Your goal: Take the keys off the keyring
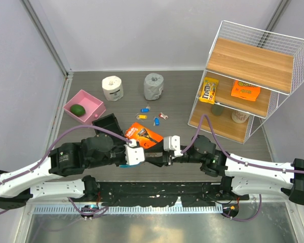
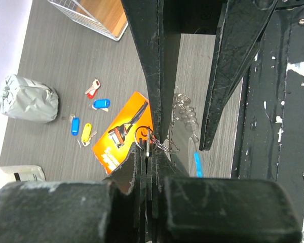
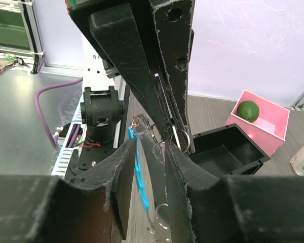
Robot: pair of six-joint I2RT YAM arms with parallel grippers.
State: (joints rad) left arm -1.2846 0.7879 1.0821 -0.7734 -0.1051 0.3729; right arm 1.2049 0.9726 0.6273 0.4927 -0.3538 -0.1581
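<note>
Pinching the keys [image 2: 185, 114] between closed fingers, the left end effector [image 2: 148, 157] meets the right end effector [image 3: 151, 150], which stands narrowly open around them, above the middle of the near edge of the table [image 1: 182, 101]. The keyring [image 3: 138, 172] hangs attached; apparently no key is off yet.

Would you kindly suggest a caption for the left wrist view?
Left gripper clamps the grey metal key cluster; open right gripper straddles it, slim light-blue band alongside.
</note>
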